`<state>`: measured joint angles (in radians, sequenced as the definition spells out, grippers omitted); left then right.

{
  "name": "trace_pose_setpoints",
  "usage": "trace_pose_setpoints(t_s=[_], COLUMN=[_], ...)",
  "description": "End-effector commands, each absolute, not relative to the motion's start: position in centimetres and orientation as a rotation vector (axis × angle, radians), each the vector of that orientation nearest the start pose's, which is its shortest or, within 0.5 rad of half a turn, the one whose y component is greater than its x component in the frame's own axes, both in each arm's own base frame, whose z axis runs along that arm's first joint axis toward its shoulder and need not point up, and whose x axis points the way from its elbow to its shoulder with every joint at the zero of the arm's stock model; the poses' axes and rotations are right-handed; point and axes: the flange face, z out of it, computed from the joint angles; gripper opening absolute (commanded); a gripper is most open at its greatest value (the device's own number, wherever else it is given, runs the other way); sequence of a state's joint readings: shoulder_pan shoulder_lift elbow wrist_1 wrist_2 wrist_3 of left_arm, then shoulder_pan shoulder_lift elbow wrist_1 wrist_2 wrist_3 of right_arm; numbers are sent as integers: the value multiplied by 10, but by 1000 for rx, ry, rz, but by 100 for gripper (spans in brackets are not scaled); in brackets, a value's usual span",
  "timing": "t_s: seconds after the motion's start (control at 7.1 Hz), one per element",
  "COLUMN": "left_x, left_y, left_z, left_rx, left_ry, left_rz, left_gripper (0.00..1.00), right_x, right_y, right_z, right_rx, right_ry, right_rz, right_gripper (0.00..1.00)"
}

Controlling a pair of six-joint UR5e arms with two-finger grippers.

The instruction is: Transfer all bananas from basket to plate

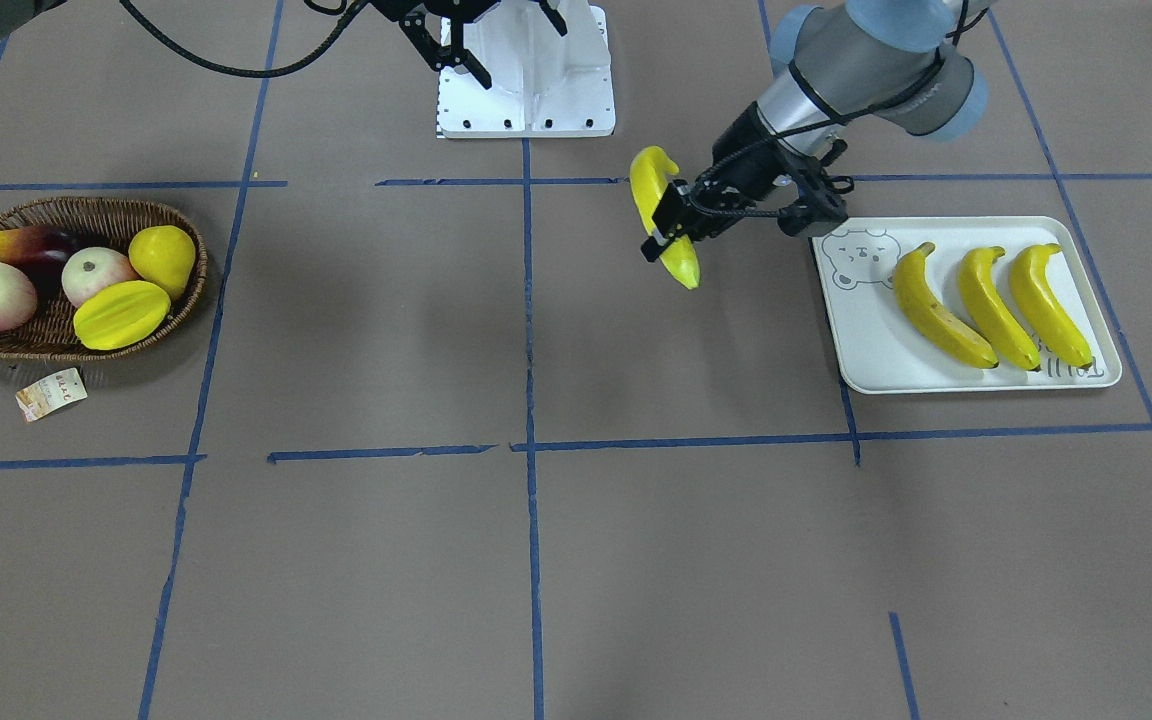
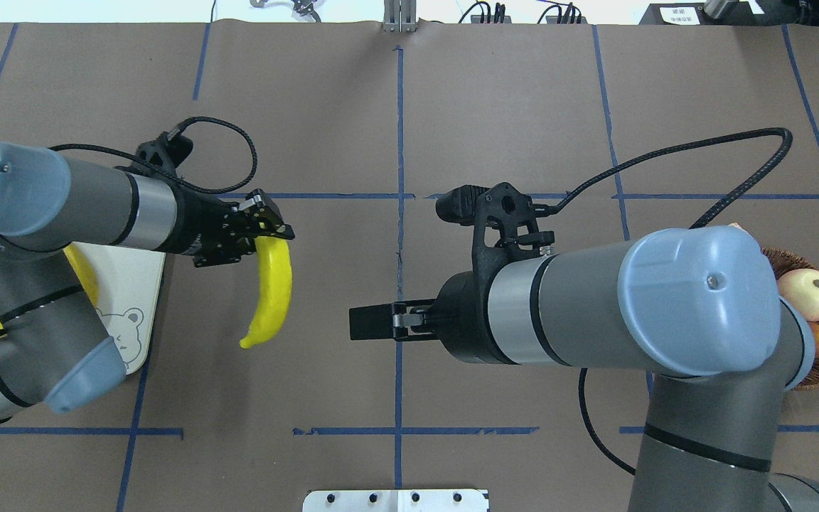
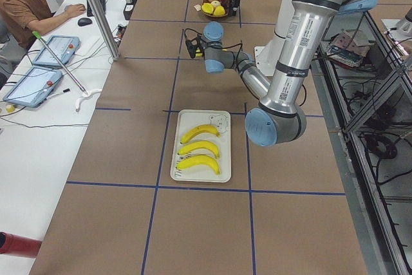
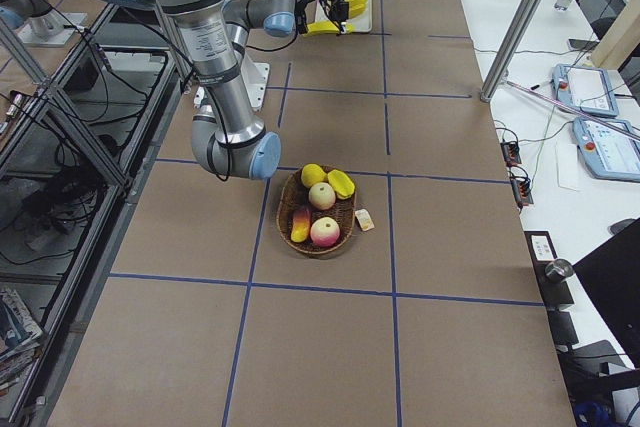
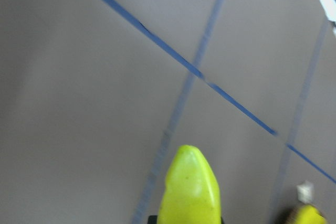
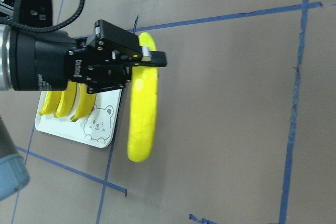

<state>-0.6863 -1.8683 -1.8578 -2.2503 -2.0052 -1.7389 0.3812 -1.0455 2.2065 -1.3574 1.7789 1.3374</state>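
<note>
Brown paper crossed by blue tape lines covers the table. Above it, between the two vessels but much nearer the plate, hangs the last long, curved, glossy yellow banana. It is in the air, touching nothing but the left gripper, whose black fingers are clamped across it near one end. The longer part droops free.

Just beside it lies the flat off-white rectangular plate with the grey bear face. It holds three matching bananas side by side, leaving a bare strip at the bear end.

Well apart sits the oval dark wicker basket with its paper tag. I see no banana in it, only a ribbed yellow starfruit, a rounded yellow fruit, two pink-blushed round fruits and a dark purple one.

The right gripper hovers mid-table. Its jaws look parted in the front view, and it holds nothing.

I judge this the final carry. The next move calls for bringing the banana over the bare strip, lowering it flat and parallel to the others, then releasing. Slick skin and an off-centre grip could let it pivot.
</note>
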Motion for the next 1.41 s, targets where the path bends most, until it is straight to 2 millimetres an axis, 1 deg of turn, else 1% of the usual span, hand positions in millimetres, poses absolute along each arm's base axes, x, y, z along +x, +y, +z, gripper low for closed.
trace_pose_setpoints(t_s=[0.0, 0.14, 0.28, 0.56, 0.84, 0.99, 1.13, 1.27], left_x=[321, 312, 312, 320, 322, 320, 317, 310], left_y=[-450, -448, -451, -458, -461, -465, -468, -466], left_z=[376, 422, 439, 471, 489, 500, 504, 495], left_rx=[27, 13, -3, -21, -17, 16, 78, 93], left_ry=[1066, 989, 958, 901, 865, 833, 805, 818], left_rz=[-450, -459, -477, -503, -520, -538, -561, -561], left_gripper=[0, 0, 0, 0, 0, 49, 99, 100], right_x=[-400, -398, -397, -398, -398, -398, -398, -391], right_y=[-300, -303, -306, -305, -305, -306, -306, -314], right_z=[107, 111, 112, 112, 112, 112, 112, 114], right_rx=[261, 263, 268, 267, 266, 267, 267, 272], right_ry=[-1322, -1312, -1309, -1308, -1308, -1308, -1308, -1294], right_rz=[16, 24, 30, 29, 29, 30, 30, 45], right_gripper=[100, 100, 100, 100, 100, 100, 100, 100])
